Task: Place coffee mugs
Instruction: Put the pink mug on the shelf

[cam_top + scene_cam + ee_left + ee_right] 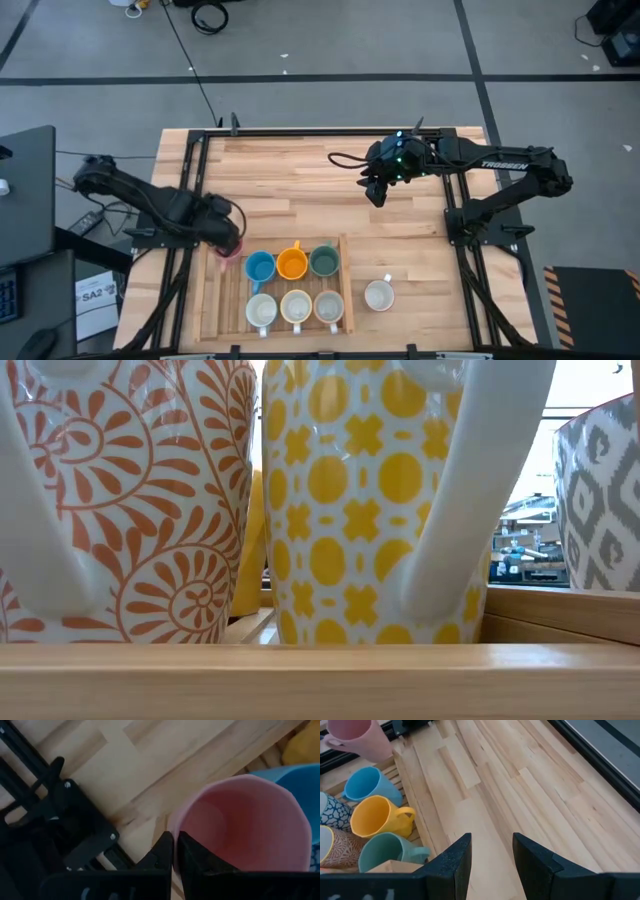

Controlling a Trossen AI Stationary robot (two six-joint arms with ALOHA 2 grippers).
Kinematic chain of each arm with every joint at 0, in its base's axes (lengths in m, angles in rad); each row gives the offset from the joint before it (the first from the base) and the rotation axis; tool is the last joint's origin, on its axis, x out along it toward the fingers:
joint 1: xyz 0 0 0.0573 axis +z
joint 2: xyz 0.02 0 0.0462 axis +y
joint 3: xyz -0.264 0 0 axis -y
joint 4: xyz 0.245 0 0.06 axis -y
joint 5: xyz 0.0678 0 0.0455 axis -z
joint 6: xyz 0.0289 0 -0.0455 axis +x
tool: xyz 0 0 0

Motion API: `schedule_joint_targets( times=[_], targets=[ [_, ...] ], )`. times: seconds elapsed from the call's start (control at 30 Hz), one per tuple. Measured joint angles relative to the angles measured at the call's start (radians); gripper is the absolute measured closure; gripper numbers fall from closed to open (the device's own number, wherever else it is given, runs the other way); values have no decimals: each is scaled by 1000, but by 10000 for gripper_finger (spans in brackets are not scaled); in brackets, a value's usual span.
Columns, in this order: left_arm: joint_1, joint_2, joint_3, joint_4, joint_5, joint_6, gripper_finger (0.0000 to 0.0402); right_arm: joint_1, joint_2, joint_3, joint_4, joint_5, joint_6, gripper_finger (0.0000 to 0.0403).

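A slatted wooden tray near the table's near edge holds a blue mug, an orange mug and a dark green mug in its far row, and three pale patterned mugs in its near row. Another white mug stands on the table just right of the tray. My left gripper is shut on the pink mug at the tray's far left corner. My right gripper hangs open over bare table, far and to the right of the tray. My left gripper pinches the pink mug's wall at the rim, one finger inside the cup and the other outside. The mug's mouth faces up, beside the blue mug. Its base is lifted clear of the tray.
The black frame rails run along both sides of the table. Bare wood lies between the tray and the far edge. In the low view the patterned mugs stand right behind the tray's near rail.
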Motion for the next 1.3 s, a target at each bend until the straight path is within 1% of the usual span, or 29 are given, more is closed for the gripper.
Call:
schedule_joint_targets(
  times=[0.3,0.53,0.63,0.9,1.1,1.3],
  targets=[
    [-110,96,0,2,22,-92,384,6,0,0,0,0,0,254],
    [-164,159,0,38,22,-129,384,6,0,0,0,0,0,254],
    [-175,185,0,69,24,-129,385,6,0,0,0,0,0,254],
    [-189,248,0,81,38,-128,385,6,0,-1,0,0,0,254],
    [-187,254,-1,88,8,-130,385,6,0,-1,0,0,0,254],
    [-193,254,-1,95,-11,-183,385,6,0,-1,-1,0,0,254]
  ],
)
